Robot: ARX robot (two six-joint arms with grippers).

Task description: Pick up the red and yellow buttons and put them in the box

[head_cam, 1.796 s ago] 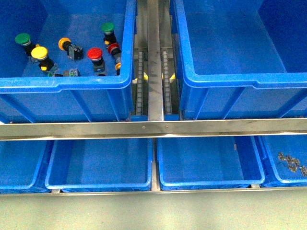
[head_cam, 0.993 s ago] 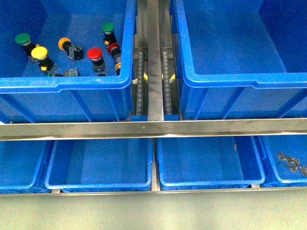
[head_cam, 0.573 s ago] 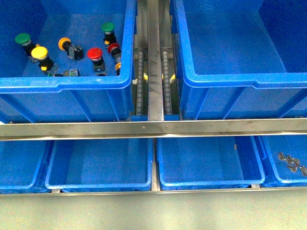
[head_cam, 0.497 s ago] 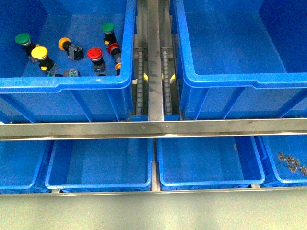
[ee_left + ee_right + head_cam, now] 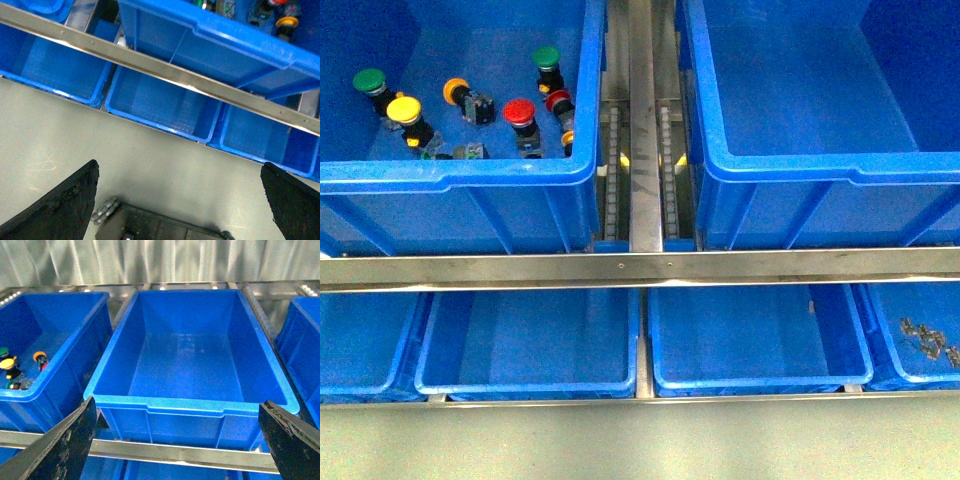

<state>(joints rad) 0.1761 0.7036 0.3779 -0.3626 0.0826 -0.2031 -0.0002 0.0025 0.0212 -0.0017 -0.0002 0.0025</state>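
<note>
In the front view the upper left crate [image 5: 500,172] holds the buttons. A red-capped button [image 5: 518,110] lies beside a smaller red one [image 5: 558,100]. A yellow button [image 5: 402,108] and an orange-yellow one [image 5: 454,91] lie further left, among green-capped switches [image 5: 367,80]. The box [image 5: 820,165] at the upper right is empty and fills the right wrist view [image 5: 190,404]. My right gripper [image 5: 177,440] hangs open in front of that box. My left gripper [image 5: 180,200] is open over the floor, holding nothing. Neither gripper shows in the front view.
A steel rail [image 5: 640,266] crosses below the two crates, with a steel roller track [image 5: 640,120] between them. Shallower blue trays [image 5: 525,345] sit in a row beneath; the far right one [image 5: 930,340] holds small metal parts. The robot's base [image 5: 150,227] shows on the floor.
</note>
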